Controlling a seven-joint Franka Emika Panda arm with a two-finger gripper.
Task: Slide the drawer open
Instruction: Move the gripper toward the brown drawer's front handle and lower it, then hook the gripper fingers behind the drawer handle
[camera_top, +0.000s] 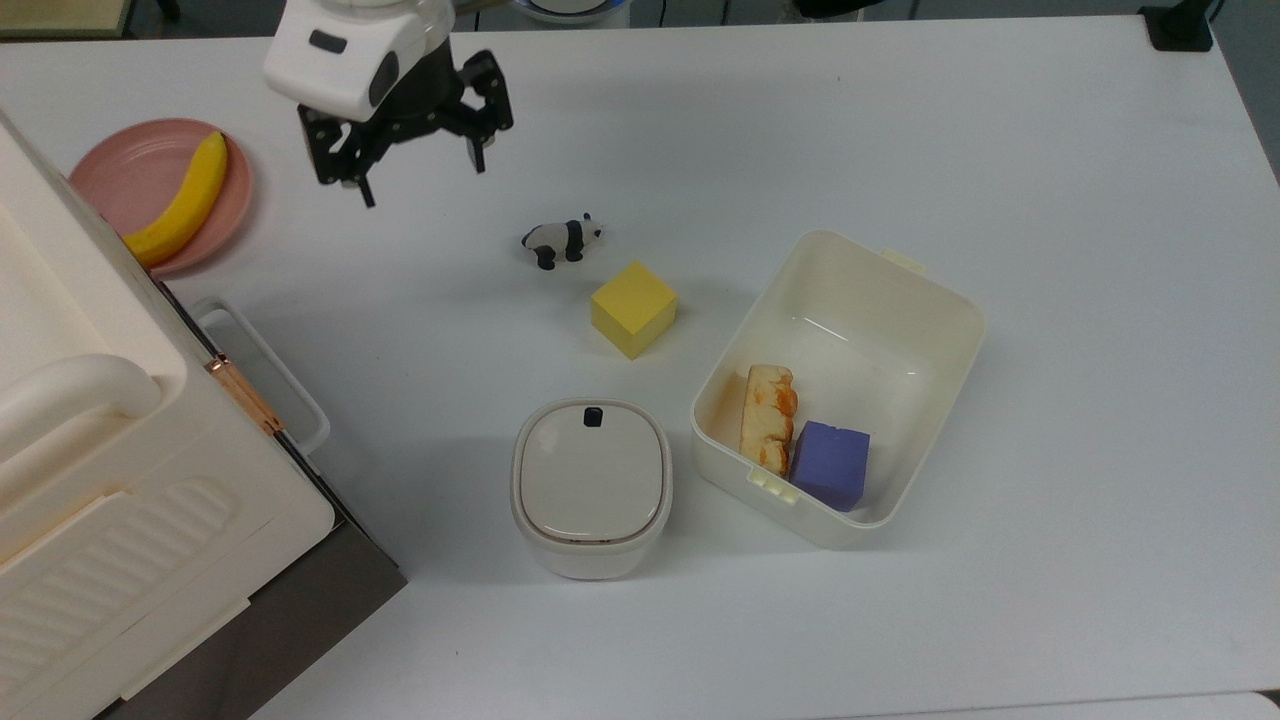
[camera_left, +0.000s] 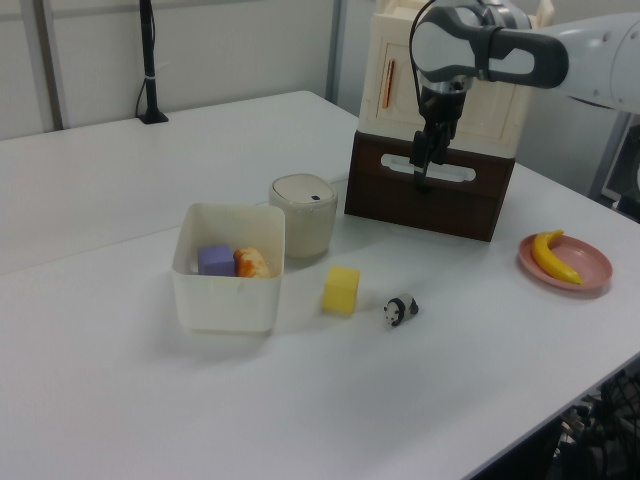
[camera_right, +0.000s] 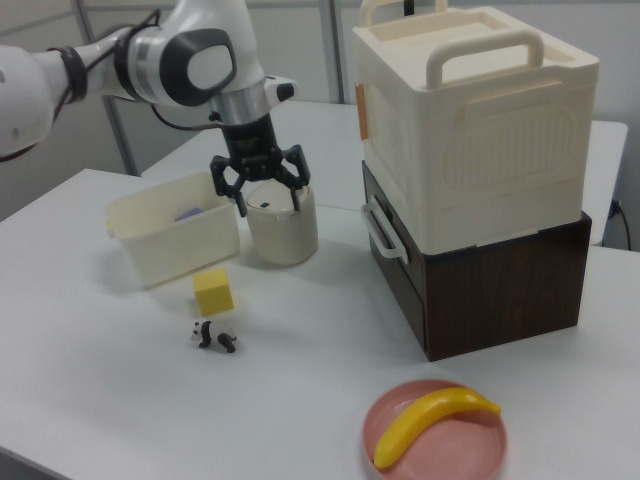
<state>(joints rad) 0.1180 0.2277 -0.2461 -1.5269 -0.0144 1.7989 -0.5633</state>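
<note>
In the right view, nearest on the white worktop (camera_right: 90, 400) sits a pink plate (camera_right: 436, 436) with a banana (camera_right: 432, 421) lying across it. Just beyond, toward the right view's left, a small panda figure (camera_right: 214, 337) lies on the surface, and a yellow cube (camera_right: 214, 292) stands a little farther back.

At the right view's right stands the dark brown cabinet holding the drawer (camera_right: 393, 262). The drawer is pushed in, its front flush with the cabinet, and its white loop handle (camera_right: 381, 233) sticks out toward the middle of the worktop. A large cream case with a carrying handle (camera_right: 473, 114) rests on top of the cabinet.

Farther back, the small lidded off-white bin (camera_right: 281, 224) stands beside the open cream tub (camera_right: 171, 229). The top view shows a purple block (camera_top: 830, 465) and an orange-and-cream food piece (camera_top: 767, 416) lying side by side inside the tub.

The tool (camera_right: 260, 188) hangs in the air above the worktop, its two fingers spread wide and holding nothing. In the top view the tool (camera_top: 415, 165) hovers between the plate and the panda, well apart from the handle (camera_top: 262, 368).
</note>
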